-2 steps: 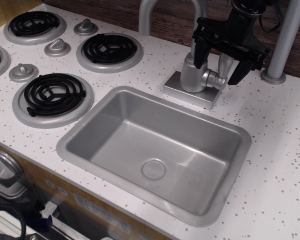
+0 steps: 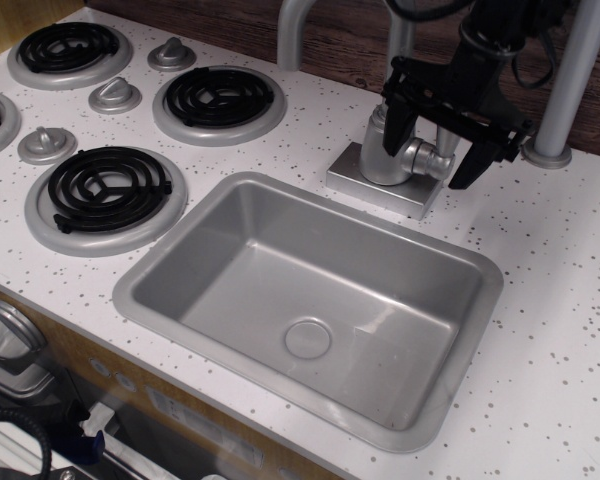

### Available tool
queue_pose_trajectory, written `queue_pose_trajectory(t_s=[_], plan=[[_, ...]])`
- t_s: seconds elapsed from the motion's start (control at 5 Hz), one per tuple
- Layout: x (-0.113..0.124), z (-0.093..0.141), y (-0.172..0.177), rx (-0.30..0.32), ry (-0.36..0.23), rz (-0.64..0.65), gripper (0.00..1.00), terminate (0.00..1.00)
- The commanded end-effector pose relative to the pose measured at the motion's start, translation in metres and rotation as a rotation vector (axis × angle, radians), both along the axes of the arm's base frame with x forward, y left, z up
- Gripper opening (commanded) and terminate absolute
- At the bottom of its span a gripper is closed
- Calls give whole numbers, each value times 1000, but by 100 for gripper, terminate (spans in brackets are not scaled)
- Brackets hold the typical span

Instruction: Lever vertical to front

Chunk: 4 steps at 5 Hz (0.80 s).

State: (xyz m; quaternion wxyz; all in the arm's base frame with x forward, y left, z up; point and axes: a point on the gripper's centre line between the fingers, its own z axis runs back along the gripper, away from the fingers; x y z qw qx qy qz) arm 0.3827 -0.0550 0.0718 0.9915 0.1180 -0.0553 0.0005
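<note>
The lever is a small silver paddle standing upright on its round side pivot, on the right of the faucet body. My black gripper hangs over it from above. It is open, with one finger left of the lever in front of the faucet body and the other finger to the right. The lever stands between the fingers, its top partly hidden by the gripper body. I cannot tell whether either finger touches it.
The grey sink lies in front of the faucet base. The curved spout pipe rises at the back. A grey post stands right of the gripper. Stove burners and knobs are on the left.
The gripper has come down a little, so its fingers now reach lower around the lever. The lever is still upright.
</note>
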Motion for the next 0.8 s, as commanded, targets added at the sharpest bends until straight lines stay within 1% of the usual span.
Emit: queue_pose_trajectory(t_s=[0.0,0.2,0.4,0.6], plan=[[16,30,-9,16,-132,-85,100,0],[25,34,-9,19,-155,-122,100,0],[38,35,-5,18,-154,-153,100,0],[43,36,-4,21,-148,-164,100,0]])
